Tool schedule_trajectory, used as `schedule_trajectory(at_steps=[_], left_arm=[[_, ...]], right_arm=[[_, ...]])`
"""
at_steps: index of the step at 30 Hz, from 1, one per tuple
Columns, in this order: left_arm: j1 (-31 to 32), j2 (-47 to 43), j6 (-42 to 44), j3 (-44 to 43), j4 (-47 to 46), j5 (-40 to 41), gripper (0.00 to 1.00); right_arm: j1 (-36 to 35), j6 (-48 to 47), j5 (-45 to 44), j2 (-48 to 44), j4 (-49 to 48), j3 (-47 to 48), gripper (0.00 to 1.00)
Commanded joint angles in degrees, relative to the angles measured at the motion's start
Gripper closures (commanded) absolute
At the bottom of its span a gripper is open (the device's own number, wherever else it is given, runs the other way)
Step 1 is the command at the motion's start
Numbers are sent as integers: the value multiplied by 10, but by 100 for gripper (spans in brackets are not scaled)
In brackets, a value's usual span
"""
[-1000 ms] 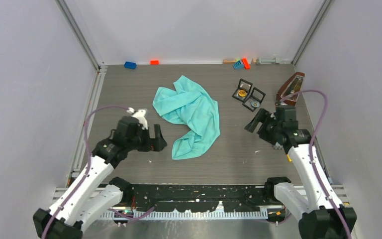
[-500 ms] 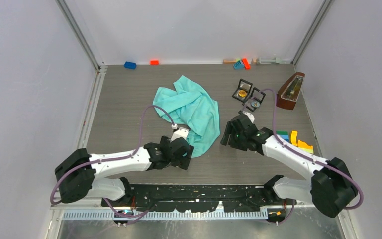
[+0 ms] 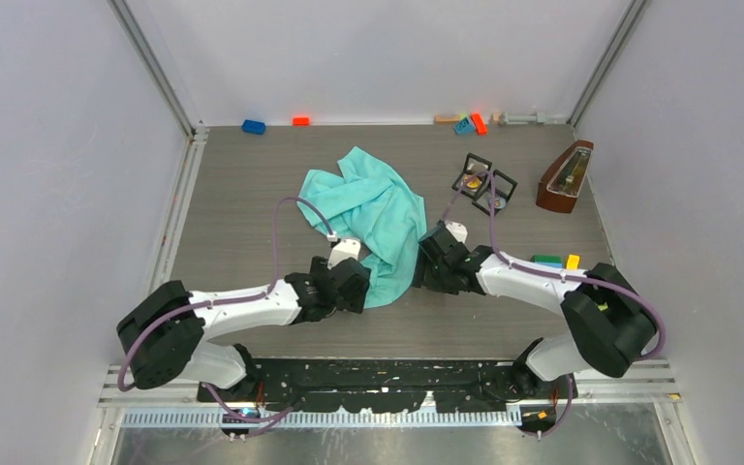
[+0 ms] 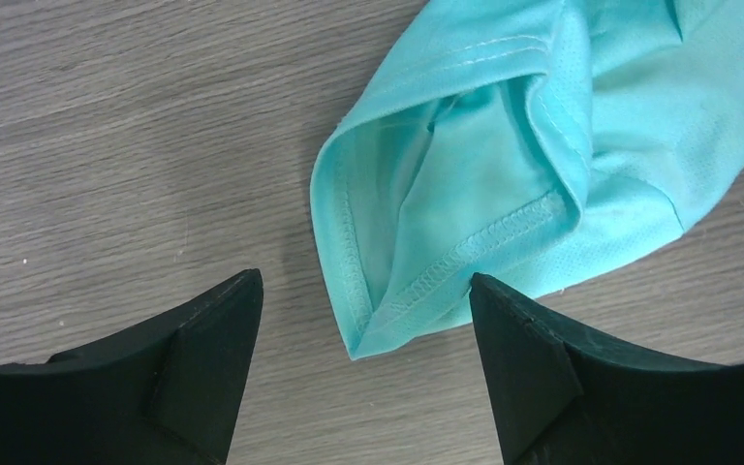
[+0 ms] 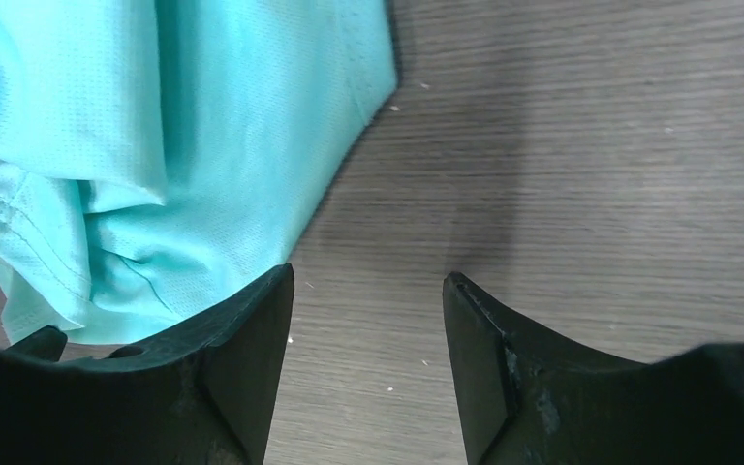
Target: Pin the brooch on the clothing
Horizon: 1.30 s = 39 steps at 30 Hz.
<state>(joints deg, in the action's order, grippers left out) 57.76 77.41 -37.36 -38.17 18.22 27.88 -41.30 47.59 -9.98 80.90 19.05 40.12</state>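
In the overhead view, the left arm is seen stretched low across the table [image 3: 242, 194], with the left gripper [image 3: 354, 284] at the near tip of the crumpled T-shirt [image 3: 373, 208] mid-table. Only its wrist view shows the fingers [image 4: 203, 329] spread, with a stitched hem corner between them, unpinched. The right gripper [image 3: 428, 267] is likewise reached inward, its fingers [image 5: 242, 329] spread over bare wood beside the fabric. Beyond, two open black cases [image 3: 497, 190] are seen, one holding a gold piece [image 3: 472, 180].

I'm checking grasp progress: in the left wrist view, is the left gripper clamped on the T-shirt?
No: the left gripper stands open, with a hemmed corner of the T-shirt lying loose between its jaws.
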Motion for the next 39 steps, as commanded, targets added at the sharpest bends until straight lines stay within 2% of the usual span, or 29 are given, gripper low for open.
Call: schedule_trajectory(at_steps=[1, 5, 7, 10, 12, 13, 16, 22, 23, 24, 26, 29, 32, 35, 39], left_arm=[[-24, 10, -13, 16, -64, -21, 23], [-40, 34, -13, 20, -75, -38, 37], [-40, 45, -4, 24, -98, -55, 49], [-38, 70, -4, 21, -123, -102, 80], [-25, 85, -4, 23, -167, -145, 97], [-14, 91, -4, 24, -208, -165, 100], [43, 118, -2, -3, -270, -195, 100], [167, 210, 45, -171, -287, -201, 100], [177, 221, 53, -192, -284, -200, 99], [182, 227, 57, -204, -283, -199, 94], [183, 225, 52, -208, -284, -198, 76], [183, 183, 53, -184, -281, -185, 44], [182, 119, 54, -149, -248, -138, 24], [168, 51, 41, -115, -169, -85, 15], [95, -27, -1, -61, -89, -63, 13]], right_arm=[[-17, 11, -29, 23, -40, 38, 38], [-32, 17, -38, 32, -45, 42, 40], [-36, 22, -44, 26, -46, 39, 42], [-37, 23, -57, 3, -36, 29, 43], [-37, 22, -77, -24, -16, 23, 44], [-37, 21, -93, -46, 2, 22, 44], [-37, 15, -139, -95, 60, 19, 44], [-37, 25, -236, -237, 206, 32, 41], [-37, 32, -244, -253, 223, 34, 41], [-37, 35, -256, -284, 251, 38, 41], [-36, 42, -265, -331, 284, 42, 37], [-36, 49, -271, -382, 313, 44, 32], [-36, 50, -275, -415, 334, 45, 26], [-36, 49, -269, -415, 348, 50, 24], [-36, 54, -235, -387, 345, 38, 23]])
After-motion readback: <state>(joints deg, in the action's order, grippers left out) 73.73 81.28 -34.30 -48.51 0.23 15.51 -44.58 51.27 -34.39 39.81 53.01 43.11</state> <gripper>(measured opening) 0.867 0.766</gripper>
